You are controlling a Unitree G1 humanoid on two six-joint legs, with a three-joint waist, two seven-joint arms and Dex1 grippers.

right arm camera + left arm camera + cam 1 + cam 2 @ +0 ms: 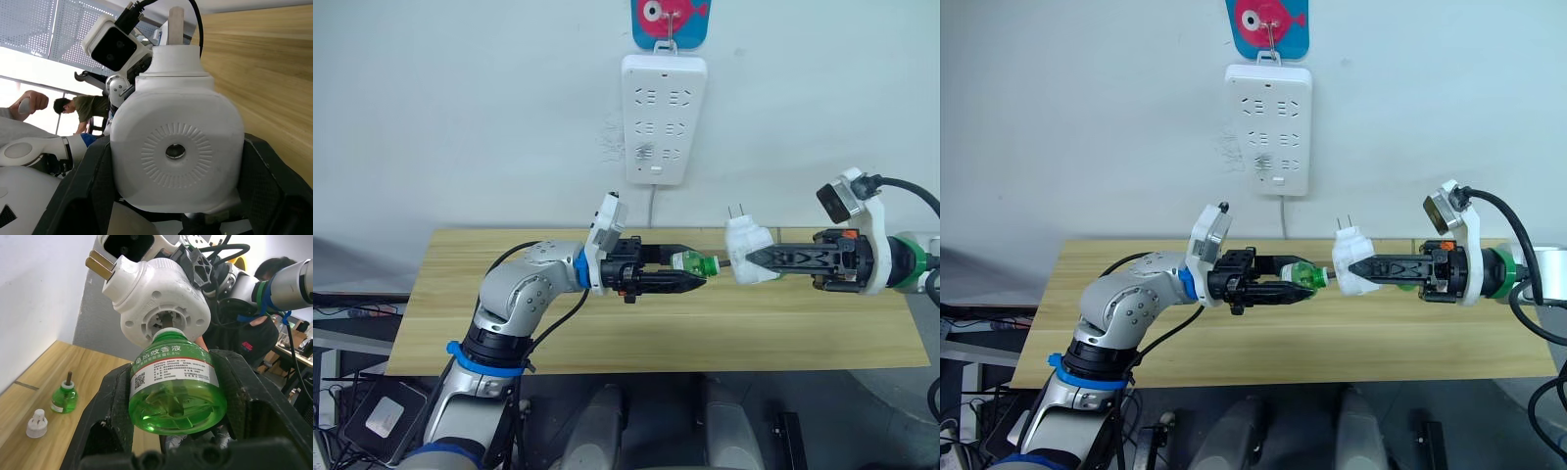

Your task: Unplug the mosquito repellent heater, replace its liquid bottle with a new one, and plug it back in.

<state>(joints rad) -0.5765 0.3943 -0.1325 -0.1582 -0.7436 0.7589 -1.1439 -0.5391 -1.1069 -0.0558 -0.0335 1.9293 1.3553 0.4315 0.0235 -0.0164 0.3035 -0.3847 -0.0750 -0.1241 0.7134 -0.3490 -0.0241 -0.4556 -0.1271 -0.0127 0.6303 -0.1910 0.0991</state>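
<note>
Above the middle of the worktop (607, 333), in the left eye view, the left end effector (690, 274) clamps a green liquid bottle (693, 262) by its body, its neck aimed at the mosquito repellent heater (747, 253) gripped by the right end effector (754, 262). Both are held in the air, right of centre, below the wall socket strip (664, 117) at upper centre. The heater's plug prongs point up.

Centre frame in the left wrist view, the bottle's neck sits at the heater's threaded opening; whether it is already seated is hard to tell. At lower left, a second green bottle (64, 396) with its wick bare and a white cap (36, 423) stand on the wood. A person is partly hidden behind the arm at upper right.

Filling the middle of the right wrist view, the heater's rounded face with its small hole lies between the black fingers (274, 196).

The heater looks light, stiff and smooth, likely slippery; holding its flat sides seems soundest. The bottle seems light and rigid, its wick fragile.
</note>
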